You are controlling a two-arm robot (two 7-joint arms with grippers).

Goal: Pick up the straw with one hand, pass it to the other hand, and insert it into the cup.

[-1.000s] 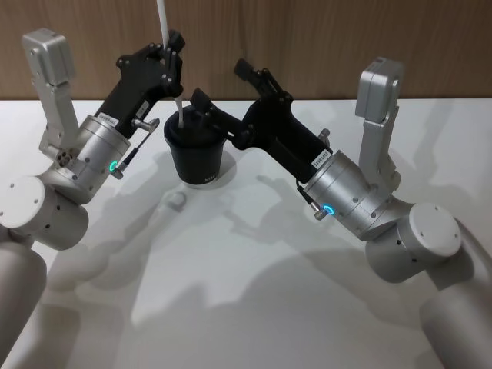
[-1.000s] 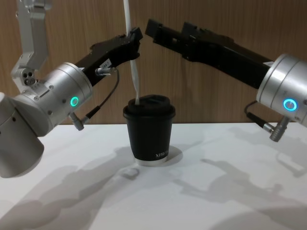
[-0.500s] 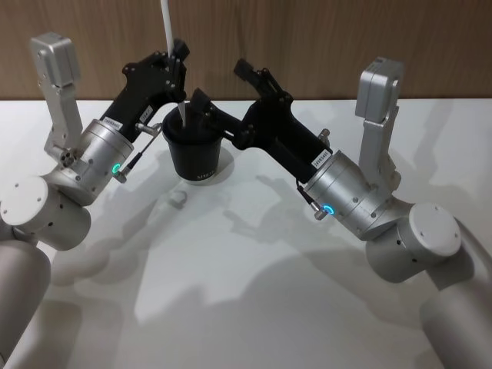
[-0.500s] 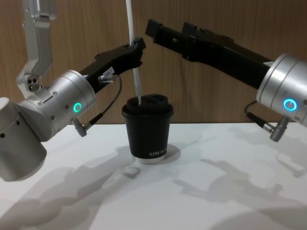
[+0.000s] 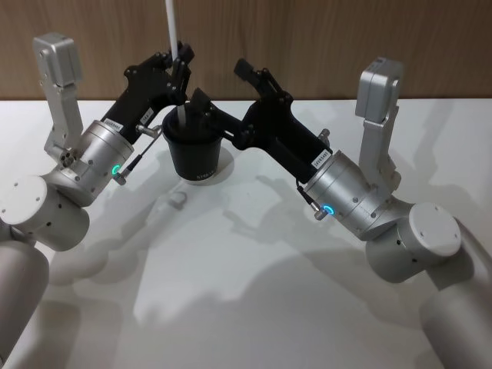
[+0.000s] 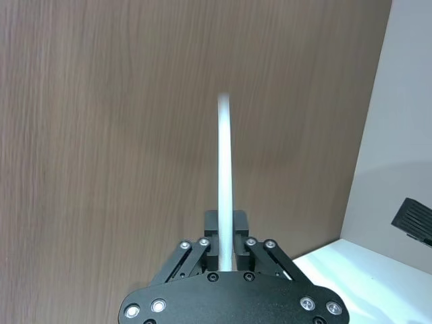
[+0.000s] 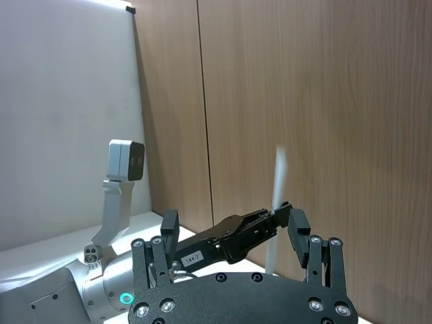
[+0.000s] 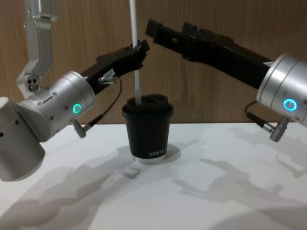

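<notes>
Left tool (image 8: pixel 139 51), teal light, clenched on the straw (image 8: pixel 135 48) at upper centre of the chest view. Straw near upright, lower tip at the lid of the cup (image 8: pixel 147 128), which stands on the white worktop (image 8: pixel 216 191) mid-frame. Right tool (image 8: pixel 152 29), blue light, released, hovering just above the cup. Insertion step in hand; next likely needs a straight push down through the lid.

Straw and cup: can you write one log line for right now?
left claw: shut on straw | straw: upright, tip at cup lid | right claw: open, above cup
</notes>
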